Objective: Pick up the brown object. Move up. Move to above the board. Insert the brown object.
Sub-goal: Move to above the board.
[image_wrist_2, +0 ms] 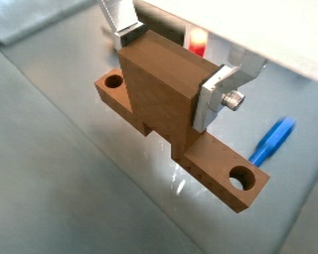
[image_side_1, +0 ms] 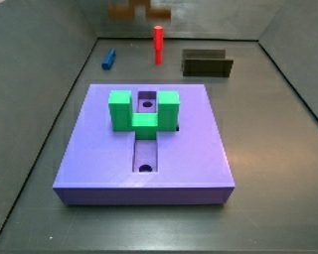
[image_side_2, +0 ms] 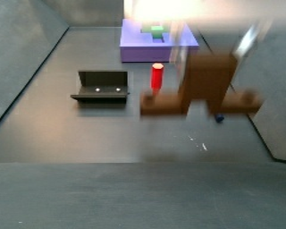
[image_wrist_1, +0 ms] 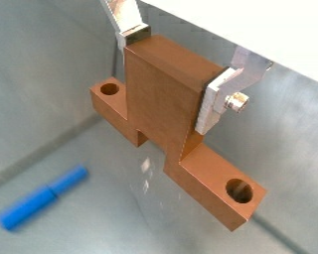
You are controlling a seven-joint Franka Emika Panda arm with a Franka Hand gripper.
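Note:
The brown object (image_wrist_1: 169, 109) is a T-shaped block with a hole in each end of its base bar. My gripper (image_wrist_1: 175, 74) is shut on its upright part, with a silver finger (image_wrist_1: 218, 101) on each side; it shows the same in a wrist view (image_wrist_2: 171, 71). In a side view the brown object (image_side_2: 206, 85) is blurred and hangs above the floor, near the red peg. In a side view it (image_side_1: 138, 8) is at the far end, away from the purple board (image_side_1: 146, 164). The board carries a green block (image_side_1: 146, 111) and a slot.
A red peg (image_side_1: 159, 45) stands upright at the far end, with a blue piece (image_side_1: 107, 60) lying beside it. The fixture (image_side_1: 209, 64) stands near the back wall. The blue piece (image_wrist_1: 43, 198) lies on the grey floor below the gripper. Walls enclose the floor.

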